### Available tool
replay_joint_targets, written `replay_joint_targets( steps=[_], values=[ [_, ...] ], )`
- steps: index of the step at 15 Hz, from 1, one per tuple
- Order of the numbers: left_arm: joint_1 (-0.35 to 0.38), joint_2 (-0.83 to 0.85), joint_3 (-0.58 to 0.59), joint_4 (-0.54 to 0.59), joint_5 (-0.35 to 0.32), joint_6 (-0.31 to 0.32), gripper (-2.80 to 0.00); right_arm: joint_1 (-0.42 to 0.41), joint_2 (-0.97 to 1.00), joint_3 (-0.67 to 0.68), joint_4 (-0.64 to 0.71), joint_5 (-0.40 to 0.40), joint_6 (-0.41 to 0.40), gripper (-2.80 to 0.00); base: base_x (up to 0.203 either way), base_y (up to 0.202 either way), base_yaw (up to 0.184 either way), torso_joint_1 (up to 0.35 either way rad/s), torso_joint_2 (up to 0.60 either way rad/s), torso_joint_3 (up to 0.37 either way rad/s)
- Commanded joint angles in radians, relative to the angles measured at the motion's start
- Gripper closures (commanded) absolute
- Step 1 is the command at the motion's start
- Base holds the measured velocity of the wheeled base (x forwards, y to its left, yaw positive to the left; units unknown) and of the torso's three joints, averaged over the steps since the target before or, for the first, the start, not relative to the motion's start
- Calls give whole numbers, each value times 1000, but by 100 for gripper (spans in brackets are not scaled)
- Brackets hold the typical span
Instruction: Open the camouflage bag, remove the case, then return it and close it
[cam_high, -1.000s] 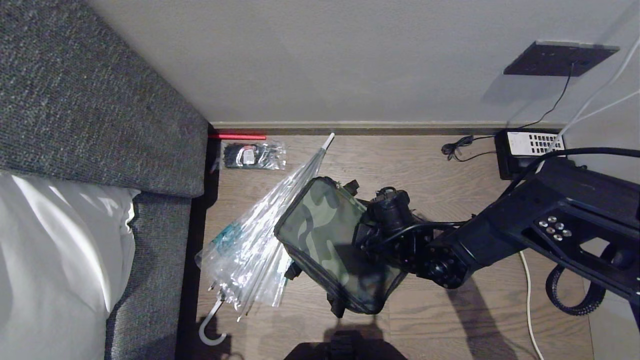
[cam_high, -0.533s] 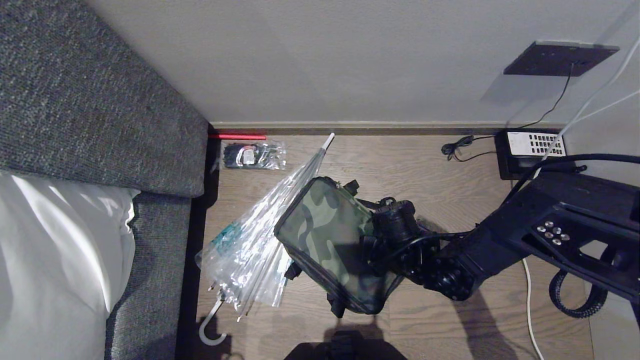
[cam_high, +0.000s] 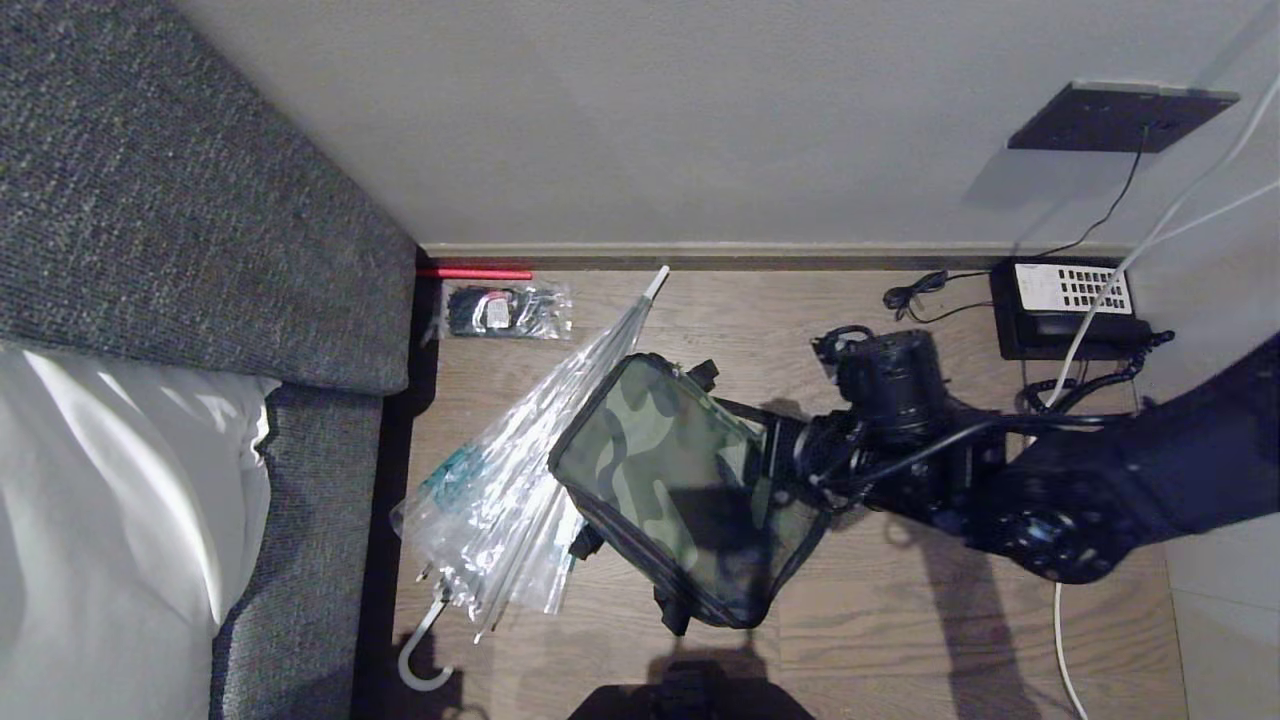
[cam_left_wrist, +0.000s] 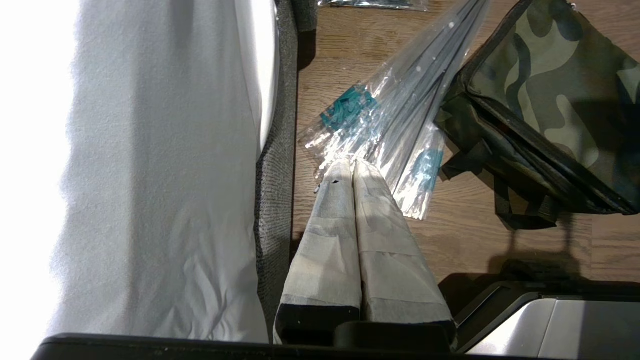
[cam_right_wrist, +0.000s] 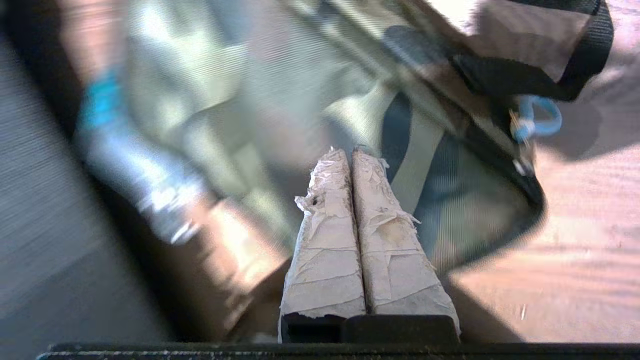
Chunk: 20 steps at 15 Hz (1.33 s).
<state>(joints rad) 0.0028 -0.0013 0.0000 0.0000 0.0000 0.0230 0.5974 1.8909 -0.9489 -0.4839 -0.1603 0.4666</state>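
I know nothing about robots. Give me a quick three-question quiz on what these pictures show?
1. True or false: the camouflage bag lies closed on the floor.
2. What leans against the bag on the sofa side: A) the clear wrapped umbrella, B) a shoe?
3. Is the right gripper open or shut?

Key: 1 true; 2 A; 3 shut, empty, over the bag.

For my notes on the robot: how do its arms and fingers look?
The right arm is matte black and blocky, with a round joint and thin black cables along it. Both grippers' fingers are long, tapered, wrapped in off-white tape; the right ones' is frayed.
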Motion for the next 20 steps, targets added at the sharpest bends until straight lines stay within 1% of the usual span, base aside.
replay_joint_targets(
  steps=[1, 3, 4, 6, 8, 9, 10, 12, 14, 15, 16, 18, 20],
  values=[
    [0, 0, 0, 0, 0, 0, 0, -11, -247, 64, 57, 59, -2, 0, 0, 0, 0, 0, 0, 0],
    [0, 0, 0, 0, 0, 0, 0, -17, -454, 156, 148, 135, -30, 0, 0, 0, 0, 0, 0, 0],
    [0, 0, 0, 0, 0, 0, 0, -23, -562, 214, 196, 176, -59, 0, 0, 0, 0, 0, 0, 0],
    [0, 0, 0, 0, 0, 0, 0, -56, -758, 348, 288, 240, -150, 0, 0, 0, 0, 0, 0, 0],
    [0, 0, 0, 0, 0, 0, 0, -155, -959, 487, 367, 279, -284, 0, 0, 0, 0, 0, 0, 0],
    [0, 0, 0, 0, 0, 0, 0, -196, -1059, 549, 398, 289, -330, 0, 0, 0, 0, 0, 0, 0],
    [0, 0, 0, 0, 0, 0, 0, -237, -1172, 603, 442, 297, -374, 0, 0, 0, 0, 0, 0, 0],
    [0, 0, 0, 0, 0, -1, 0, -328, -1388, 672, 574, 308, -463, 0, 0, 0, 0, 0, 0, 0],
    [0, 0, 0, 0, 0, 0, 0, -432, -1554, 725, 700, 315, -529, 0, 0, 0, 0, 0, 0, 0],
    [0, 0, 0, 0, 0, -1, 0, -491, -1611, 771, 736, 316, -563, 0, 0, 0, 0, 0, 0, 0],
    [0, 0, 0, 0, 0, 0, 0, -527, -1637, 805, 755, 314, -592, 0, 0, 0, 0, 0, 0, 0],
    [0, 0, 0, 0, 0, 0, 0, -543, -1665, 832, 713, 279, -595, 0, 0, 0, 0, 0, 0, 0],
    [0, 0, 0, 0, 0, 0, 0, -569, -1771, 848, 688, 238, -595, 0, 0, 0, 0, 0, 0, 0]
  ],
)
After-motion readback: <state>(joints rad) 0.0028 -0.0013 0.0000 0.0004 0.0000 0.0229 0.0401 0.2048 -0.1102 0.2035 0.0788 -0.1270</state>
